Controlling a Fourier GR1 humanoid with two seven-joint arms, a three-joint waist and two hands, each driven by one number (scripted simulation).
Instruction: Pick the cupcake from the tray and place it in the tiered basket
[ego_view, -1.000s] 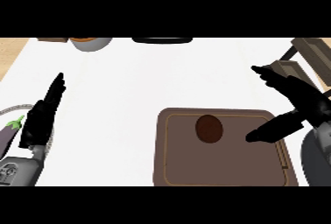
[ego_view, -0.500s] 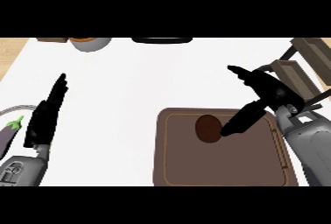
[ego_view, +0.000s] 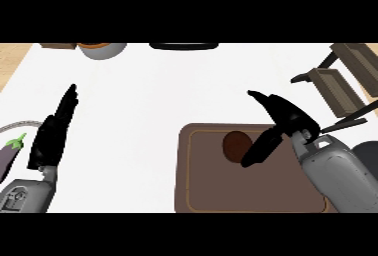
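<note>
the flat brown rectangular tray (ego_view: 244, 192) lies nearest, with the dark brown round cupcake (ego_view: 233, 144) on its far part. the black right hand (ego_view: 286, 121) is over it, fingers straight and spread, thumb at the cupcake's right edge, holding nothing. the black left hand (ego_view: 52, 135) rests at the left, fingers straight. the brown tiered basket (ego_view: 341, 82) stands far right

Cupcake (ego_view: 234, 144) on tray (ego_view: 221, 192) — tiered basket (ego_view: 337, 88) behind, rightward.

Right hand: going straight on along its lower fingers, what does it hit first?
Likely the cupcake, at its right edge: the right hand slants its fingers down-left alongside it. Depth is unclear, so they may reach the tray beside it instead.
</note>
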